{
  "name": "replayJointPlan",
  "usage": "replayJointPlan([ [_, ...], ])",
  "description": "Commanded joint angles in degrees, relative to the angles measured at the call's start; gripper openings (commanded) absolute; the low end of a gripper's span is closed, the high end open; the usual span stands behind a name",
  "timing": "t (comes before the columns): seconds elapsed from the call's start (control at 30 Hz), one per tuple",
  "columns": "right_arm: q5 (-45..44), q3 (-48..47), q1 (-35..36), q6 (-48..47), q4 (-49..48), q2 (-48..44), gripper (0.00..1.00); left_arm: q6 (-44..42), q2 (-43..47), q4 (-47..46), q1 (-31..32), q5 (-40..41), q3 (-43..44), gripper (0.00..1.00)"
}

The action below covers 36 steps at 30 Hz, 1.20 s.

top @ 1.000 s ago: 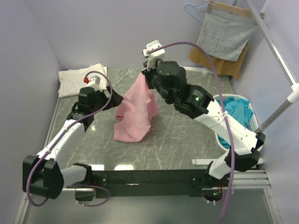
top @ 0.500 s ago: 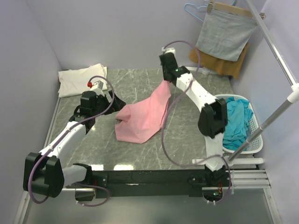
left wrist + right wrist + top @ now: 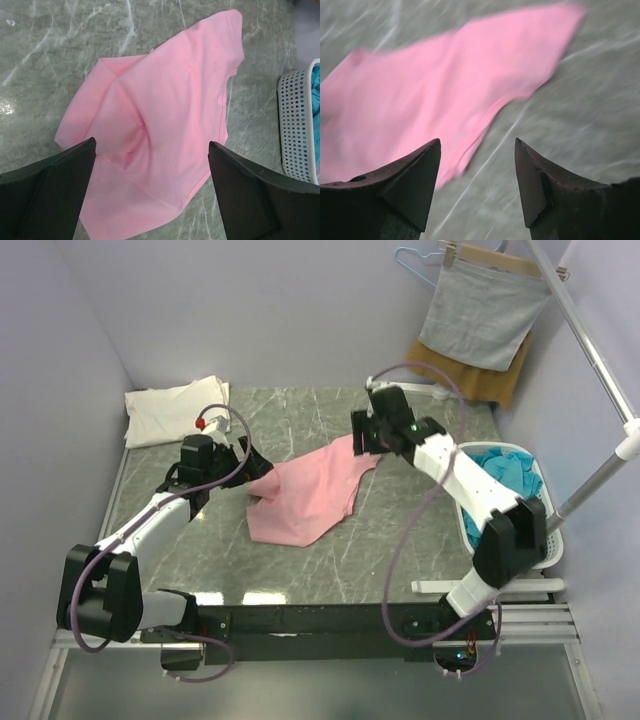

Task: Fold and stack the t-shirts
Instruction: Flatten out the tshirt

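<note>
- Looking down from the top camera, I see the pale pink t-shirt (image 3: 305, 495) lying rumpled in the middle of the grey marble table (image 3: 400, 540). It is partly doubled over itself, with one corner reaching toward the far right.
- My left gripper (image 3: 250, 458) hangs over the shirt's left edge with its jaws spread as wide as they go and nothing between them. Its wrist view shows the pink cloth on the table below, with the white basket at the right edge.
- My right gripper (image 3: 360, 437) sits above the shirt's far right corner, fingers apart and empty. That wrist view is blurred, so I cannot tell whether the tips touch the cloth.
- A cream-white t-shirt (image 3: 172, 410) lies folded at the table's far left corner.
- Teal-blue t-shirts (image 3: 505, 475) are heaped in the white basket (image 3: 541, 502) at the right edge, well apart from the pink one.
</note>
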State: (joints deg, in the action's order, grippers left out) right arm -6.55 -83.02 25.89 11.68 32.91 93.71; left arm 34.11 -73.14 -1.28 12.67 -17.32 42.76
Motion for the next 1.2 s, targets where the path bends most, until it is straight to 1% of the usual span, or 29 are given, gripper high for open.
replayJointPlan([
  [0.0,17.42,14.15,0.82,6.41,-4.14,-8.97,0.66,-0.01,-1.39,-3.03,-0.10,-1.49,1.97,0.99],
  [0.03,21.19,16.29,1.26,7.21,-5.12,-11.94,0.66,0.17,-1.56,-3.03,-0.10,-1.23,1.97,0.99],
  [0.1,22.19,20.68,3.11,9.22,-6.97,-14.16,0.66,0.17,-1.83,-3.20,-0.10,-1.22,2.06,0.99],
  [0.17,22.63,22.37,5.83,10.98,-6.98,-14.96,0.66,0.26,-1.91,-3.38,-0.10,-1.40,2.15,0.99],
  [0.27,22.99,25.45,9.52,13.70,-8.64,-13.91,0.65,0.26,-2.00,-3.64,-0.10,-1.31,1.80,1.00],
  [0.33,23.24,27.91,11.63,15.38,-11.63,-12.51,0.65,0.17,-2.00,-3.38,-0.10,-1.05,1.71,1.00],
  [0.43,23.16,30.37,12.69,18.90,-15.76,-10.57,0.65,0.17,-1.74,-3.03,-0.10,-0.96,1.62,0.99],
  [0.5,21.58,31.51,13.13,21.27,-17.86,-9.52,0.65,0.08,-1.56,-2.77,-0.10,-0.96,1.45,0.99],
  [0.6,20.70,32.74,13.22,23.64,-19.89,-8.11,0.65,-0.18,-1.56,-2.33,-0.10,-0.96,1.45,0.99],
  [0.8,21.05,33.54,13.13,25.32,-23.94,-4.07,0.64,-0.09,-1.74,-2.24,-0.10,-0.78,1.27,0.99],
  [1.0,20.61,31.96,13.13,25.50,-23.85,-0.03,0.63,-0.53,-2.18,-1.45,-0.10,-0.35,1.71,0.99],
  [1.13,18.95,31.35,13.13,25.24,-23.59,1.12,0.63,-0.62,-1.83,-1.01,-0.10,0.01,1.45,0.99],
  [1.17,18.85,31.00,13.13,25.06,-23.59,1.64,0.59,-0.71,-1.91,-0.92,-0.10,0.01,1.45,1.00],
])
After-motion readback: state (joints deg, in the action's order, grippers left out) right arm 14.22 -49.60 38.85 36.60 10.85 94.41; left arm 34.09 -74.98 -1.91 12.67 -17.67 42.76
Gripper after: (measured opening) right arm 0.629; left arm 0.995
